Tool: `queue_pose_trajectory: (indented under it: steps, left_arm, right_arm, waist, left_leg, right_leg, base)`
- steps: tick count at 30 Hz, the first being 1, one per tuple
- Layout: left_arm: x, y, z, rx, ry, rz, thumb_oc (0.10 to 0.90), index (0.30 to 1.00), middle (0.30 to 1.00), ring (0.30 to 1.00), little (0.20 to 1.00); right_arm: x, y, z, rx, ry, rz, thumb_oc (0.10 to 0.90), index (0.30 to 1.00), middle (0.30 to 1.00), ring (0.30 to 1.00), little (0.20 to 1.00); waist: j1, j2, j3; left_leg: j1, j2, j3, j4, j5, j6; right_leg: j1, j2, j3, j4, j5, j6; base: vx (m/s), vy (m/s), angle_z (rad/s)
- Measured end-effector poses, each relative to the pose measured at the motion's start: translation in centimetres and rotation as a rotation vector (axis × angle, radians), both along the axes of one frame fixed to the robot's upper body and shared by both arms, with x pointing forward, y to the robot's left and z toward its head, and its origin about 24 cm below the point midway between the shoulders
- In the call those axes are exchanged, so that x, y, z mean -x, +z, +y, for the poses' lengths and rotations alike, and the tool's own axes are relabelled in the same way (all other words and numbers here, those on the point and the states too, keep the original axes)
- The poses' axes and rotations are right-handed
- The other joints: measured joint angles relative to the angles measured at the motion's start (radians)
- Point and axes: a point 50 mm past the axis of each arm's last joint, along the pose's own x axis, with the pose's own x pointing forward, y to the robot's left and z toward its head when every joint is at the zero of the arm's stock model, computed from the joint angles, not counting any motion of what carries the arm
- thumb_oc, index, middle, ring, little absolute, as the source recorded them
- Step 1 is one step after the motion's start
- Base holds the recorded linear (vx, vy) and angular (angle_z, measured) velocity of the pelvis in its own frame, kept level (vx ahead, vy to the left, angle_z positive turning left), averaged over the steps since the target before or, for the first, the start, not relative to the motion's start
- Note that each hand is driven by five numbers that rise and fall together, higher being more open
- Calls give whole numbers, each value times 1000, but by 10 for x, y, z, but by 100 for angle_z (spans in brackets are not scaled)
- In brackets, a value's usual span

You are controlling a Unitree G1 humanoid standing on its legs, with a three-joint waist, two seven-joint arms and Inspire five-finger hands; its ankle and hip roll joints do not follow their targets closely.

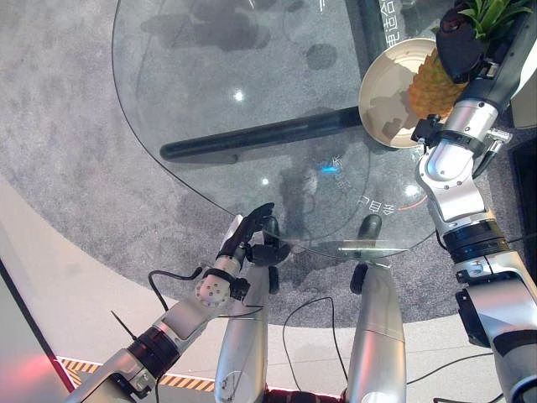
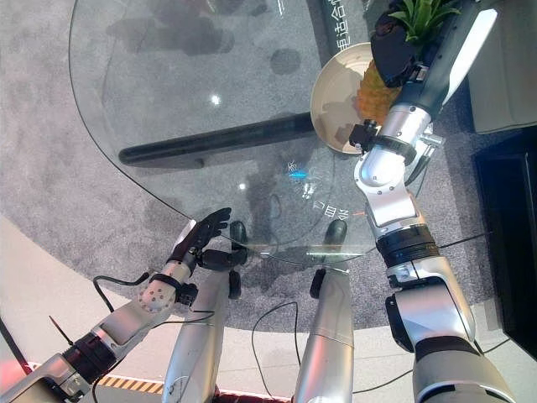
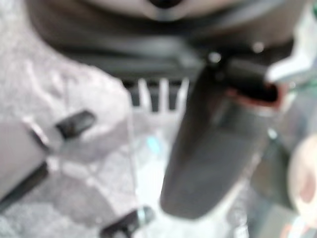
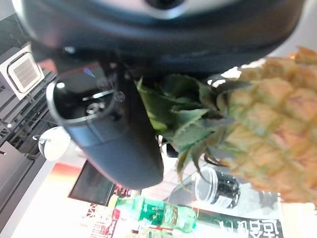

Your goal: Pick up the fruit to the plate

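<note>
The right hand (image 1: 460,44) is closed around a pineapple (image 1: 432,84), gripping it near the leafy crown (image 1: 491,15) at about 1 o'clock in the head views. The pineapple hangs body down over a cream plate (image 1: 384,80), which sits near the edge of the round glass tabletop (image 1: 210,75); whether its base touches the plate cannot be told. In the right wrist view the thumb (image 4: 106,134) lies beside the green leaves, with the scaly yellow body (image 4: 277,134) just past them. The left hand (image 1: 250,233) rests at the near edge of the tabletop at about 7 o'clock, fingers straight and holding nothing. Below the glass lies grey carpet (image 1: 59,126) with a dark bar (image 1: 260,136) of the table base.
</note>
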Motion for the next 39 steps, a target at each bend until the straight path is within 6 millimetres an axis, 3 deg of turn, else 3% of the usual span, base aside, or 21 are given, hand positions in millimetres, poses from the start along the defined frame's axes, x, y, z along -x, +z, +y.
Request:
queue_pose_trajectory:
  steps: [12,21,39]
  left_arm:
    - [2,14,-5,36,-16,-76,800,900,900,900,900]
    - [2,20,0,37,0,-114,800,900,900,900,900]
    - [-1,30,-1,51,27,-174,800,900,900,900,900]
  right_arm:
    - [5,22,2,-21,-22,-108,100,300,300,300,200]
    - [8,31,5,5,-30,-172,100,300,300,300,200]
    - [6,50,-9,4,-87,-256,103,302,302,302,203]
  waist:
    - [36,4,-2]
    - [37,5,-3]
    - [37,16,-10]
  left_leg:
    - [-72,0,-3,-3,9,-2]
    - [-105,0,-7,-3,15,-5]
    - [-136,-2,-32,-60,64,-14]
  right_leg:
    - [-74,0,0,4,1,-2]
    - [-105,0,-2,6,3,-4]
    - [-139,0,-26,-11,10,-10]
  base:
    - [1,-3,0]
    - [-26,-13,0]
    - [-13,-2,2]
